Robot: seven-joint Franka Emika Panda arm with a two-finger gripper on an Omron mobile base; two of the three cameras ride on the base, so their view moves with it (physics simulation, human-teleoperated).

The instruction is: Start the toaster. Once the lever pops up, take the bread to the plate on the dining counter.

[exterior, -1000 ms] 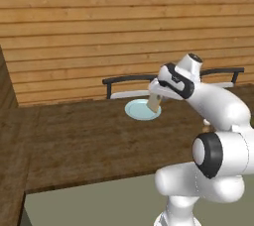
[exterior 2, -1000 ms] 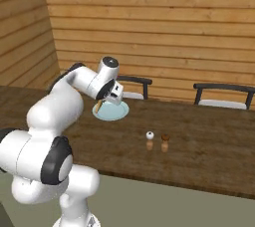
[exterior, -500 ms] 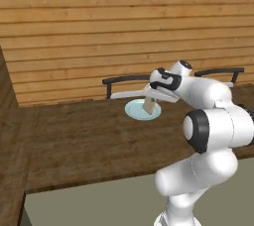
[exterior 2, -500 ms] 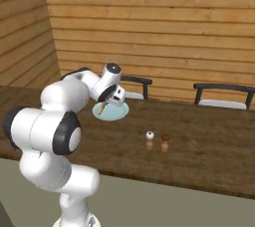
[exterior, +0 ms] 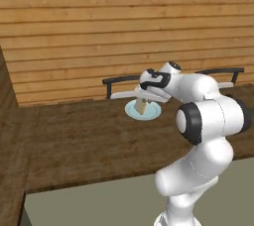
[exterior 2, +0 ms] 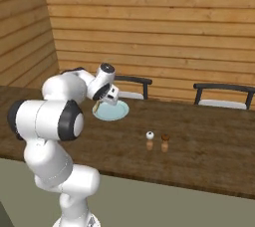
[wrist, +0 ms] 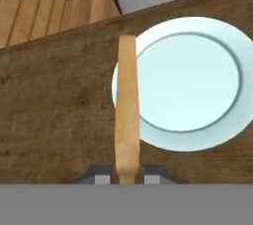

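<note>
The bread [wrist: 126, 105], a tan slice seen edge-on, is held between my gripper's [wrist: 126, 178] fingers, which are shut on it. It hangs just above the left rim of the pale blue plate [wrist: 190, 86]. In the left base view the bread [exterior: 142, 106] dangles from the gripper [exterior: 147, 94] over the plate [exterior: 151, 112] on the dark wood dining counter [exterior: 89, 141]. From the right side the gripper [exterior 2: 107, 99] hovers over the plate [exterior 2: 110, 110] at the counter's [exterior 2: 199, 151] far edge.
Two small shakers, one white-topped [exterior 2: 149, 140] and one brown-topped [exterior 2: 165, 143], stand on the counter to the right of the plate. Dark chairs [exterior 2: 221, 94] with pale seats sit behind the counter, against a wood plank wall.
The arm has stretched further forward and the hand has dropped a little, bringing the bread closer over the plate. The grip stays shut.
</note>
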